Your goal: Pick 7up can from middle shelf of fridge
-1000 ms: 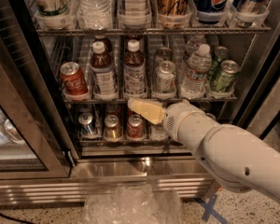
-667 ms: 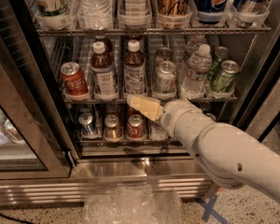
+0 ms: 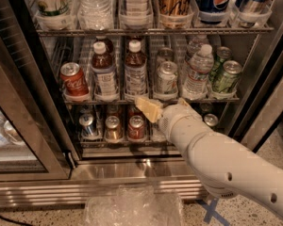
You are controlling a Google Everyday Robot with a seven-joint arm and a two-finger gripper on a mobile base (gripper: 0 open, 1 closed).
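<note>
I saw the fridge (image 3: 257, 74) with its glass door (image 3: 23, 140) at far left. On the middle shelf (image 3: 108, 101) a red cola can (image 3: 74, 80) stood leftmost, then two brown bottles (image 3: 104, 73). Next came the 7up can (image 3: 166, 77), upright at the front of its lane about mid-row, with a water bottle (image 3: 198, 73) and green cans (image 3: 226, 76) to its right. The pincer (image 3: 148, 108) hung at the shelf's front edge, just below and left of the 7up can, apart from it. It was open. The white arm (image 3: 226, 164) ran off to the lower right.
</note>
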